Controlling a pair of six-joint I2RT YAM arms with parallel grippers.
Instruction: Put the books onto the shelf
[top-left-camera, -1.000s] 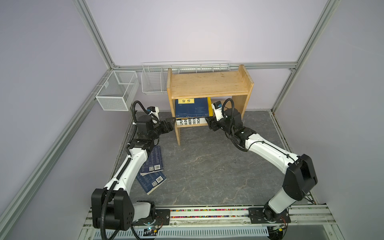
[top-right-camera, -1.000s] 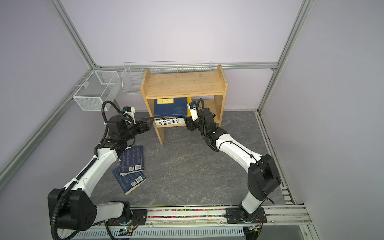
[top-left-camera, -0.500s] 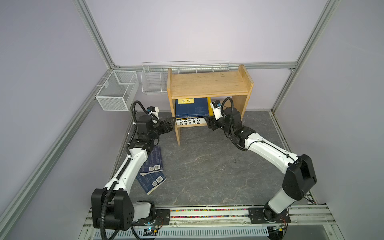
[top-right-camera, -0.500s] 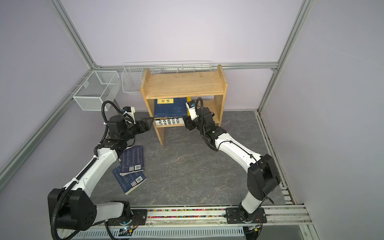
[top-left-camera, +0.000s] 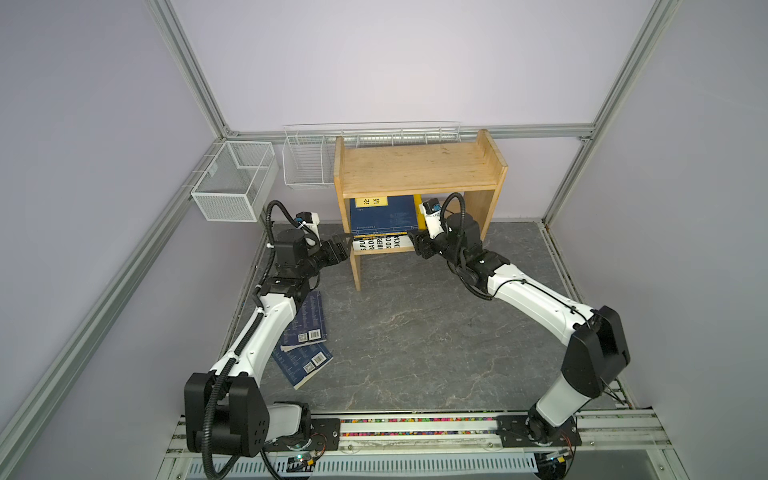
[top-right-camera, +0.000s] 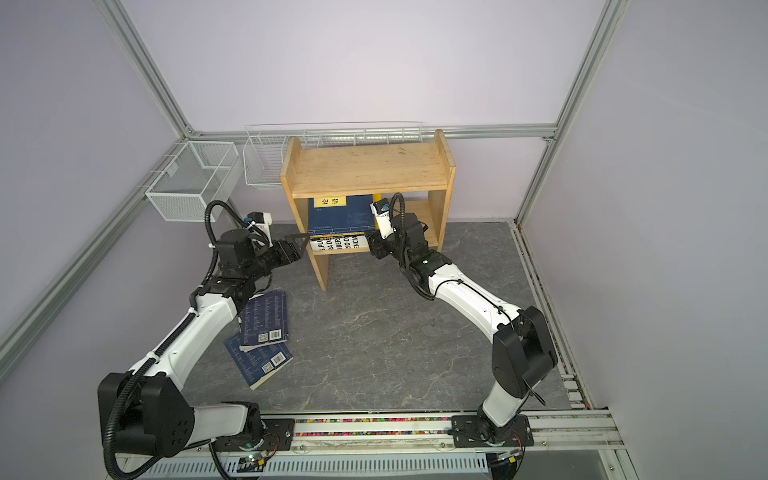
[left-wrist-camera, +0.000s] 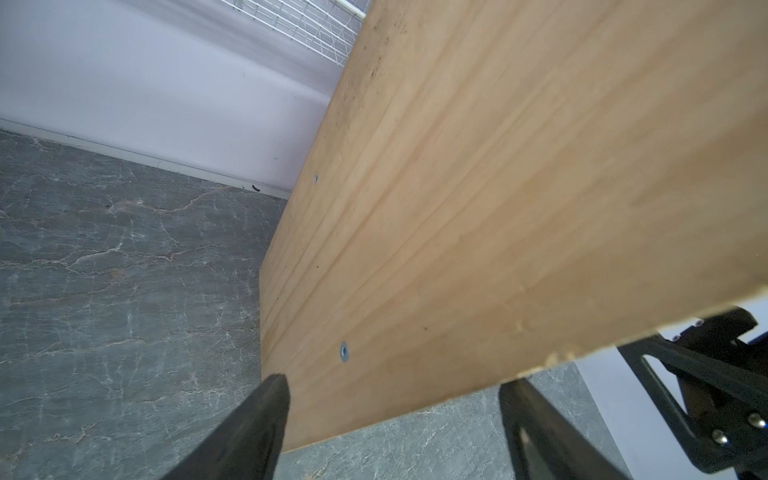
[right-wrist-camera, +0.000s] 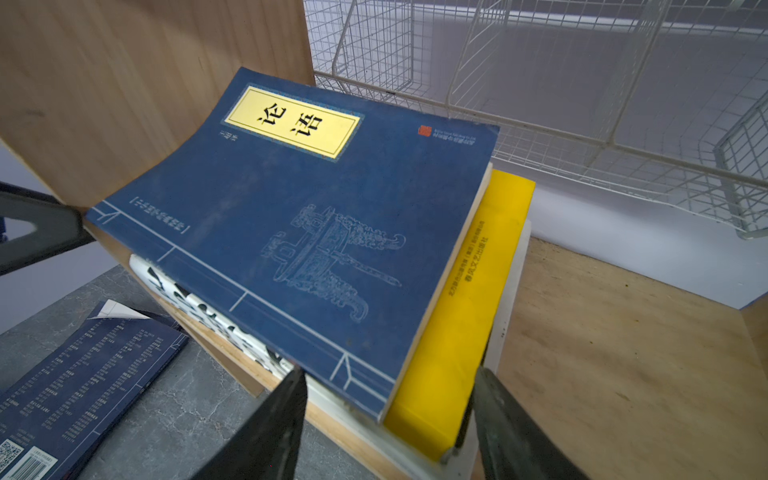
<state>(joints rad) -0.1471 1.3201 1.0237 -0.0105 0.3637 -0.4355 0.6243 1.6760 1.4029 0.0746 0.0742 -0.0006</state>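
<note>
Navy yellow-labelled paperback (top-left-camera: 382, 216) lies flat in the pine wooden shelf (top-left-camera: 419, 166), long axis nine-to-three. Left gripper (top-left-camera: 347, 242) and right gripper (right-wrist-camera: 389, 376) gape, clasping nothing.

Pale lilac walls (top-left-camera: 395, 62) all round, with a silver aluminium frame (top-left-camera: 189, 70) running up the corners and along the back. The bench (top-left-camera: 415, 332) top is dark grey, stone-look with pale veins. A white mesh basket (top-left-camera: 232, 191) hangs off the left frame bar, and a wider-grid wire basket (top-left-camera: 307, 166) sits just beside it on the back wall. Light's soft and even, shadows pretty faint.
</note>
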